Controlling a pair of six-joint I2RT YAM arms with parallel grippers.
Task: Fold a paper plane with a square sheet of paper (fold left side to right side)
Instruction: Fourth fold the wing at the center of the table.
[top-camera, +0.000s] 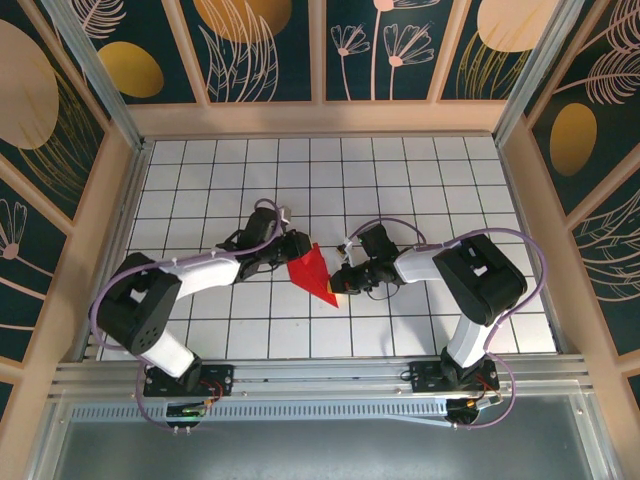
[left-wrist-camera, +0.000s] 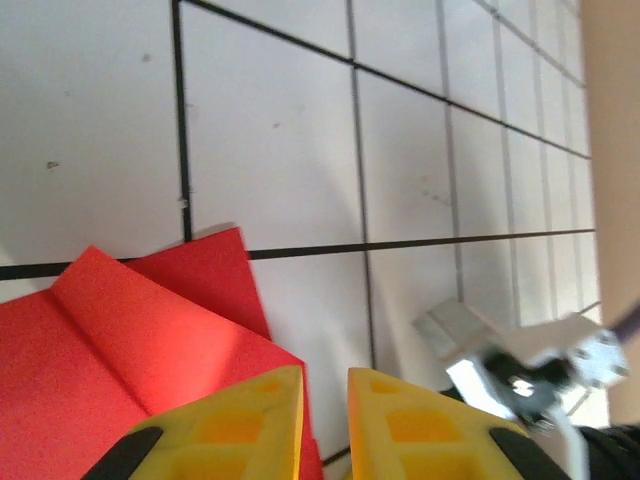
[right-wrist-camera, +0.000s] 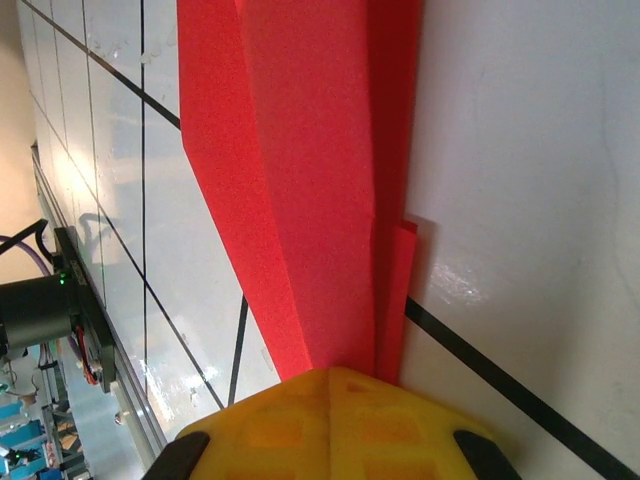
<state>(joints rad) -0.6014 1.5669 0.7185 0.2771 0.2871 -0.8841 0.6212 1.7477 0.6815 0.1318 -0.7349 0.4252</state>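
The red sheet of paper (top-camera: 312, 270) lies on the white grid table, folded into a narrow pointed shape with layered flaps (right-wrist-camera: 310, 180). My left gripper (top-camera: 297, 251) is at its upper left edge. In the left wrist view its yellow fingers (left-wrist-camera: 325, 375) stand a narrow gap apart with nothing clamped between them, and the paper (left-wrist-camera: 120, 340) runs under the left finger. My right gripper (top-camera: 338, 286) is at the paper's pointed lower end. Its fingers (right-wrist-camera: 330, 372) are shut tight, tips down on the paper's end, which runs out from beneath them.
The table (top-camera: 450, 190) is a white tiled surface with black grid lines, walled by wooden panels on three sides. A metal rail (top-camera: 320, 375) runs along the near edge by the arm bases. The right arm's wrist (left-wrist-camera: 540, 375) shows close by in the left wrist view.
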